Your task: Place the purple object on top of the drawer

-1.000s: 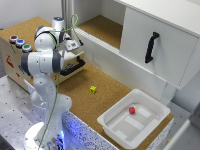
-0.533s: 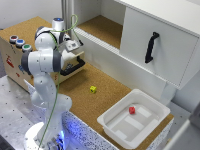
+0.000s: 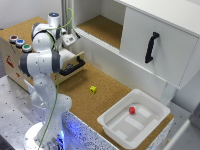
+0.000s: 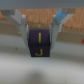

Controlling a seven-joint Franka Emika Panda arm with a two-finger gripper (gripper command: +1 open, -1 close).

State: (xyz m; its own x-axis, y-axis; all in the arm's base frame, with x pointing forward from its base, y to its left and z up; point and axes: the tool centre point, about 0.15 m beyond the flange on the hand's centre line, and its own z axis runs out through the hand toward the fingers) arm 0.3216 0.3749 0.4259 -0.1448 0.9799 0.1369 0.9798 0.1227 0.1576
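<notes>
In the wrist view the purple object point(image 4: 38, 44), a small dark block with a yellow mark on its face, sits between the two fingers of my gripper point(image 4: 40, 36), which is shut on it. Whether it rests on the pale surface below is unclear. In the exterior view the gripper point(image 3: 70, 41) hangs over the far end of the drawer point(image 3: 11, 61), a plywood box on the exterior view's left. The box has three coloured buttons point(image 3: 20, 43) on top, and its pull-out part is open, black handle point(image 3: 73, 67) forward. The arm hides the purple object there.
A small yellow block point(image 3: 93, 89) lies on the cork floor. A white tray point(image 3: 114, 131) holding a red piece point(image 3: 132, 110) stands at the exterior view's lower right. A big white cabinet point(image 3: 165, 60) with a black handle rises at the back right.
</notes>
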